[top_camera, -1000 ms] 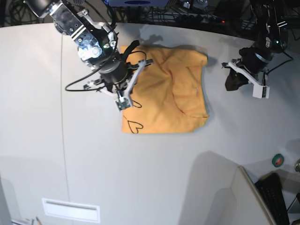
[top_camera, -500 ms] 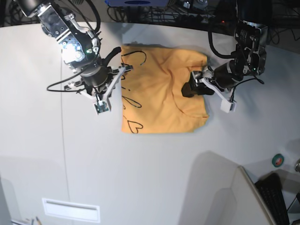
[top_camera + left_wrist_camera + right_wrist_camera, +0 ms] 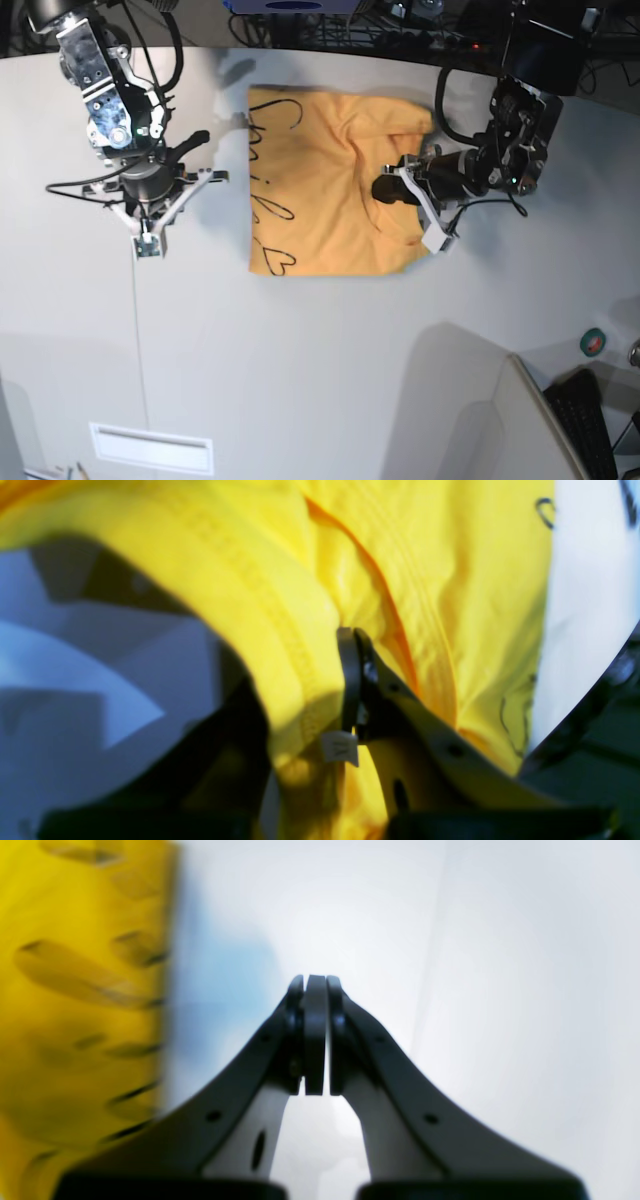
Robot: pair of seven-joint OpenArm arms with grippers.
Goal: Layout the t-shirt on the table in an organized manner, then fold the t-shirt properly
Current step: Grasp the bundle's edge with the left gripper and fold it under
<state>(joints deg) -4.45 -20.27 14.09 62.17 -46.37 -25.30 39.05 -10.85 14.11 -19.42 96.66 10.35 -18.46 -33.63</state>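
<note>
The right gripper [image 3: 146,243], jaws together and empty, had drawn clear left of the light orange cotton t-shirt [image 3: 320,200] lying on the white-grey surface [image 3: 300,340]. The left gripper [image 3: 388,188] had moved onto it, jaws clamped on its collar fold.

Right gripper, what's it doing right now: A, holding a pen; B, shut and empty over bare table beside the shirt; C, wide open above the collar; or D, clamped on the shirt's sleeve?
B: the right gripper has its jaws pressed together on nothing, over the table, with the t-shirt off to one side.
</note>
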